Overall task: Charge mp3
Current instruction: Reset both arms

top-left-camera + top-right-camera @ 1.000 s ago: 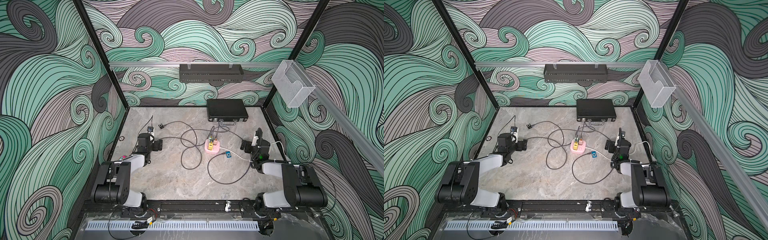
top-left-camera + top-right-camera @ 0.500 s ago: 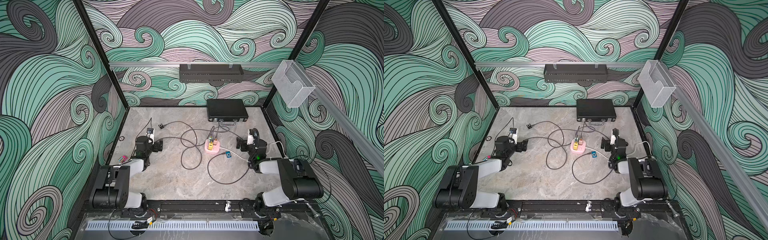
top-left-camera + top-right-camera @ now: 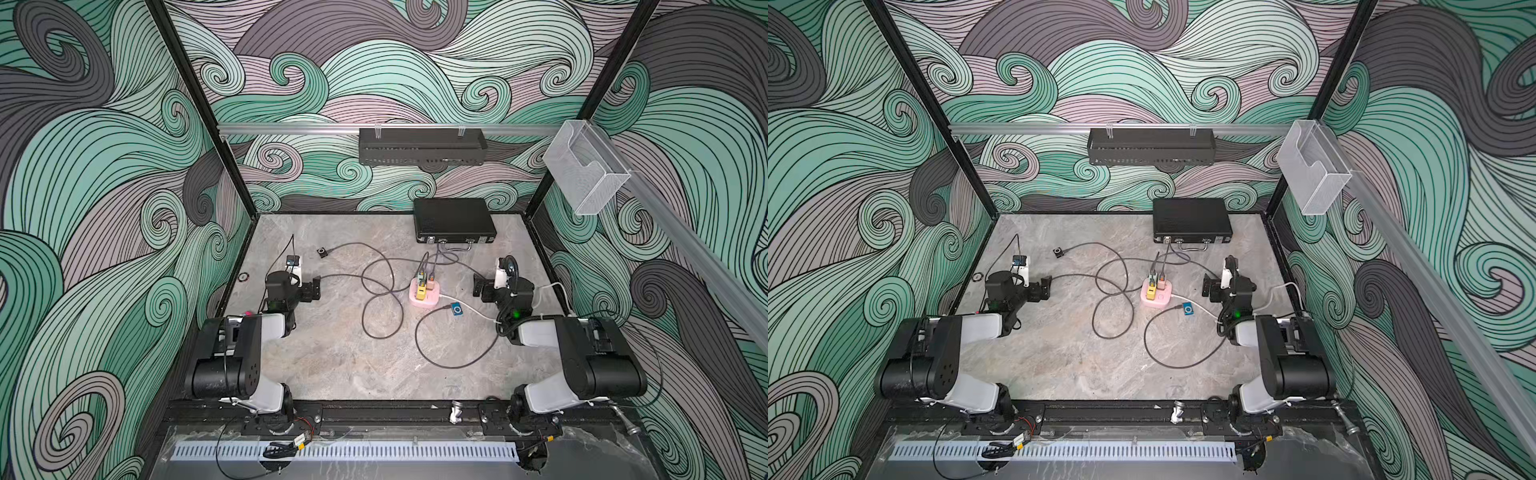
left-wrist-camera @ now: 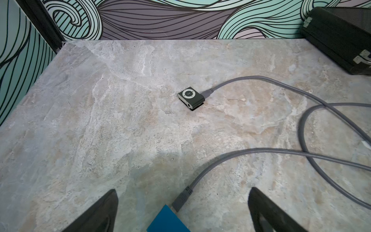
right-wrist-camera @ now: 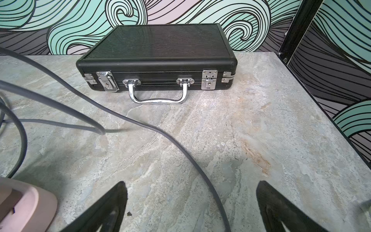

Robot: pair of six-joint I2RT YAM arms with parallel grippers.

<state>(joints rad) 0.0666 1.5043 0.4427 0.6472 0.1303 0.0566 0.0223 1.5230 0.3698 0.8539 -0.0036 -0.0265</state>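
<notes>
A small black mp3 [image 4: 190,98] lies at the table's far left with a grey cable plugged into it; it shows in both top views [image 3: 322,252] [image 3: 1058,251]. A blue mp3 [image 3: 457,309] [image 3: 1188,309] lies right of the pink hub [image 3: 424,294], also on a grey cable. My left gripper [image 3: 315,287] [image 4: 181,191] is open and low over the table. Between its fingers sits a blue flat thing [image 4: 166,221], with a grey plug [image 4: 180,200] at its corner. My right gripper [image 3: 478,286] [image 5: 191,183] is open over a cable, holding nothing.
A shut black case [image 5: 156,56] stands at the back right, also seen from above [image 3: 453,220]. Grey cables [image 3: 376,291] loop across the middle of the table from the hub. A white cable [image 3: 478,313] runs to the right wall. A small ring [image 3: 243,276] lies at the left edge.
The right gripper has moved a little to the left, closer to the hub. The left arm has shifted only slightly. Both grippers stay open.
</notes>
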